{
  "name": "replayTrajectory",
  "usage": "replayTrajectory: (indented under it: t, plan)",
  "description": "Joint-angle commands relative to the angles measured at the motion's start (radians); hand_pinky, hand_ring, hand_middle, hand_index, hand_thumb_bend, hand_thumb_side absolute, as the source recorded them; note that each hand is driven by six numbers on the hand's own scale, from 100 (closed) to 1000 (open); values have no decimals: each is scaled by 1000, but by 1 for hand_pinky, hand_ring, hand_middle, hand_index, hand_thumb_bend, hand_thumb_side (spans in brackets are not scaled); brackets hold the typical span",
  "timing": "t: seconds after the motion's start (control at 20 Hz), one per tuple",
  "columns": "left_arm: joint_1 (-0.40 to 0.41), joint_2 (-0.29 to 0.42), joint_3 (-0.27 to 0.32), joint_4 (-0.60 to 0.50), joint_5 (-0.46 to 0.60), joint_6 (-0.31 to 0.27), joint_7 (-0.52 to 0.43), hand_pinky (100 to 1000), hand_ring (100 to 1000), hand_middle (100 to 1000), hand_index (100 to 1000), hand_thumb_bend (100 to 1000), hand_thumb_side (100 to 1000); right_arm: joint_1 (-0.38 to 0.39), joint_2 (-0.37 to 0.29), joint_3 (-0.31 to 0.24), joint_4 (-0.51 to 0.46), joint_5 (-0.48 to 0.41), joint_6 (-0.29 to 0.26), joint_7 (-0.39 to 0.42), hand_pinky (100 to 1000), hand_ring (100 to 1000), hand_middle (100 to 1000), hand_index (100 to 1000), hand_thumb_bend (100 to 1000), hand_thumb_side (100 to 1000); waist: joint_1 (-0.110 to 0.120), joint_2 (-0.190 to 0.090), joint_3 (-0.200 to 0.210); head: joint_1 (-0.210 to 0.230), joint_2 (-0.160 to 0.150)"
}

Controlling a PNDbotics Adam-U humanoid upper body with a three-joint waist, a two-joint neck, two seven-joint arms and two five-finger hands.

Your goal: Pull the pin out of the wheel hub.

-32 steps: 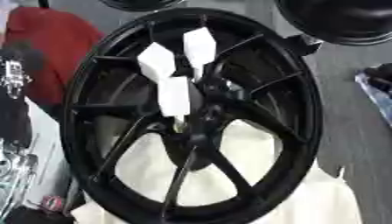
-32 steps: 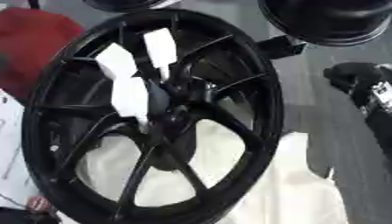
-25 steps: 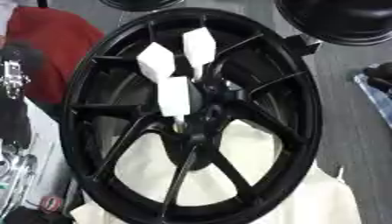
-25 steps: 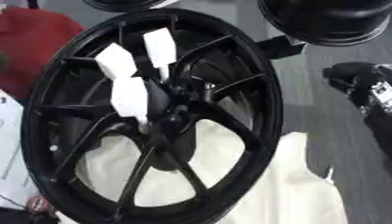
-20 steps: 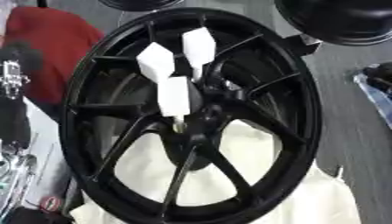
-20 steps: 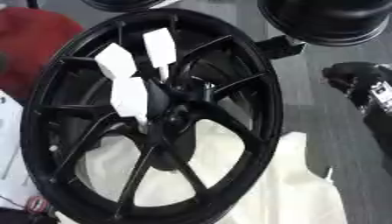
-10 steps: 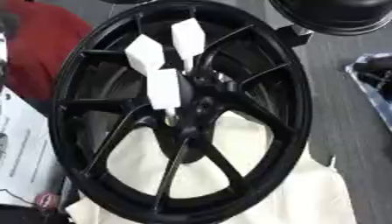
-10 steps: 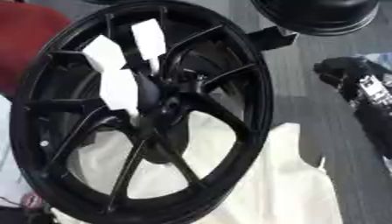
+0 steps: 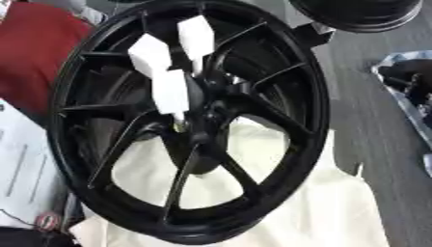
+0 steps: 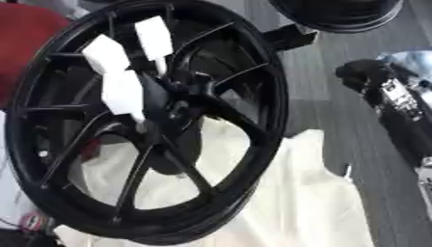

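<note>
Grey floor (image 9: 371, 130) with a white cloth (image 9: 329, 212) spread on it, and the black wheel (image 9: 312, 120) is sitting on that cloth. Second black wheel (image 9: 363, 14) further back.

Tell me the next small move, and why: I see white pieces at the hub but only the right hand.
Probably bring the right hand above the hub first. Three white pieces sit on the spokes of the black wheel on a cream cloth; which one is the pin isn't clear.
</note>
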Motion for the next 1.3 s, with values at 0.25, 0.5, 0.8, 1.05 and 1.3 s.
replayTrajectory:
  t: [0.25, 0.5, 0.8, 1.05, 1.3]
  plan:
    - [-153, 128, -62, 46, -68, -36, -401, 853, 784, 720, 833, 100, 457, 21, -36, 0, -15, 28, -13, 3, 963, 905, 707, 750, 100, 716, 8, -31, 8, -5, 14]
    - [-297, 96, -126, 120, -134, -42, -647, 858, 785, 715, 839, 100, 522, 36, -37, 1, -15, 40, -14, 5, 962, 905, 707, 750, 100, 721, 11, -35, 5, -9, 13]
    - [-460, 4, -222, 226, -202, -59, -761, 861, 777, 738, 847, 100, 534, 40, -37, 8, -15, 46, -16, 10, 962, 904, 706, 750, 100, 723, 9, -36, -6, 1, 9]
    - [-562, -85, -313, 352, -257, -107, -767, 887, 835, 801, 887, 153, 559, 35, -39, 15, -15, 46, -19, 19, 961, 904, 706, 750, 100, 724, 10, -35, -21, 3, -2]
    - [-605, -138, -369, 435, -276, -161, -768, 896, 843, 811, 889, 195, 578, 29, -39, 19, -15, 46, -16, 24, 961, 904, 706, 749, 100, 729, 13, -30, -32, 4, -26]
